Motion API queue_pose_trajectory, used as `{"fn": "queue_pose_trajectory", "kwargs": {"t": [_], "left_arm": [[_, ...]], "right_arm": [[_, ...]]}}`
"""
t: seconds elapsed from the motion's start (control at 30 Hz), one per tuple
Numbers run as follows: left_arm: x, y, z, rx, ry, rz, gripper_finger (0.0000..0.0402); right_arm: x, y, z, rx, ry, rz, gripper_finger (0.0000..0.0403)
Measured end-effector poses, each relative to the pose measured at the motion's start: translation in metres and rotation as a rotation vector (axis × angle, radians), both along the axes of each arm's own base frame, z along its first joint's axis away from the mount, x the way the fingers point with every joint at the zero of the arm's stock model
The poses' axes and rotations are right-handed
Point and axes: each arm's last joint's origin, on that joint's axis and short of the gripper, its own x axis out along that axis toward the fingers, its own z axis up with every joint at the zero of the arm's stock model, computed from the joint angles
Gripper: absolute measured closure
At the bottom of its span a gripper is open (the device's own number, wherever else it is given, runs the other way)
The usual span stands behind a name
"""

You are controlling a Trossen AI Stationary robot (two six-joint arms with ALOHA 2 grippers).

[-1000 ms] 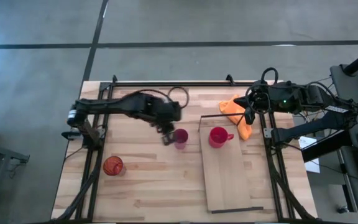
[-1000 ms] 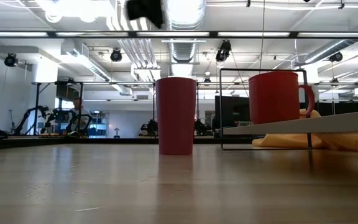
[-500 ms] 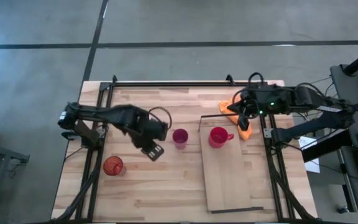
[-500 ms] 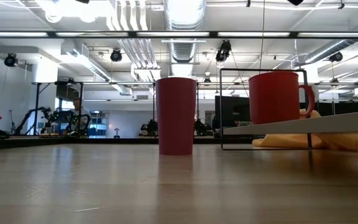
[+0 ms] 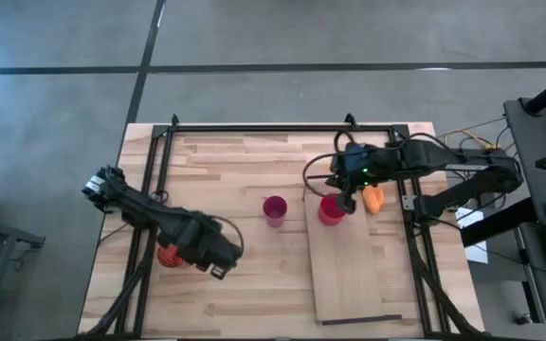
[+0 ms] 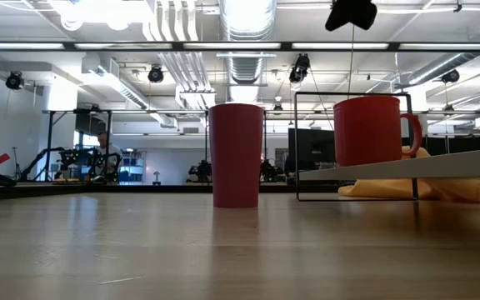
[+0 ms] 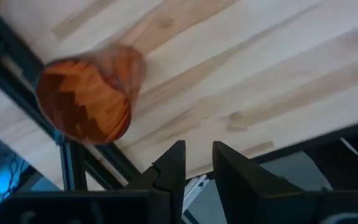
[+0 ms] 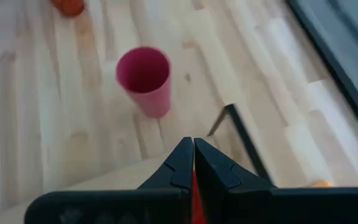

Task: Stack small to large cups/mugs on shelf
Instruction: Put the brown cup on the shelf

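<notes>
The red mug (image 5: pixel 330 210) stands on the far end of the light-wood shelf (image 5: pixel 349 275); in the low view the mug (image 6: pixel 372 129) is upright on the raised board (image 6: pixel 407 171). The magenta cup (image 5: pixel 274 210) stands upright on the table, left of the shelf. The orange translucent cup (image 5: pixel 167 254) stands near the table's left side, partly under my left arm. My left gripper (image 5: pixel 220 271) is open and empty, right of the orange cup (image 7: pixel 89 96). My right gripper (image 5: pixel 349 196) is shut and hangs above the red mug, clear of it (image 6: pixel 352 12).
An orange cloth (image 5: pixel 373 197) lies on the table right of the red mug. Black frame rails (image 5: pixel 150 189) run along the table's left, right and far sides. Bare tabletop lies between the magenta cup and the near edge.
My left gripper has gone from beside the magenta cup toward the table's near left, close to the orange cup. My right gripper has gone toward the table's left, from over the orange cloth to over the red mug. The cups have stayed in place.
</notes>
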Motion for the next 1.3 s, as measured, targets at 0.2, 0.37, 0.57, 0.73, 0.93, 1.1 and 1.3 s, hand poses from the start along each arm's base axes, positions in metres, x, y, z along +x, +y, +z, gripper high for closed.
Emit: {"fn": "queue_pose_trajectory", "kwargs": {"t": [0.2, 0.37, 0.57, 0.73, 0.93, 1.1, 1.3], "left_arm": [[-0.011, -0.012, -0.017, 0.045, 0.083, 0.069, 0.0336], [-0.018, -0.013, -0.036, 0.078, 0.163, 0.074, 0.0336], [-0.028, -0.007, -0.057, 0.111, 0.235, 0.033, 0.0336], [-0.036, -0.002, -0.067, 0.095, 0.217, 0.0, 0.0336], [-0.048, 0.005, -0.078, 0.05, 0.138, 0.0, 0.0336], [-0.06, 0.014, -0.073, 0.106, 0.127, -0.006, 0.0336], [-0.065, 0.018, -0.057, 0.057, -0.007, -0.003, 0.0336]], "right_arm": [[0.009, 0.002, -0.008, 0.045, 0.033, 0.041, 0.0394], [0.008, 0.002, -0.006, 0.045, 0.019, 0.041, 0.0394], [0.003, 0.002, -0.001, 0.063, -0.007, 0.02, 0.0394], [-0.002, 0.002, 0.003, 0.1, -0.028, -0.022, 0.0394], [-0.003, 0.002, 0.004, 0.143, -0.038, -0.07, 0.0394], [-0.003, 0.005, 0.004, 0.171, -0.039, -0.089, 0.0394], [-0.003, 0.014, 0.004, 0.2, -0.038, -0.085, 0.0394]]}}
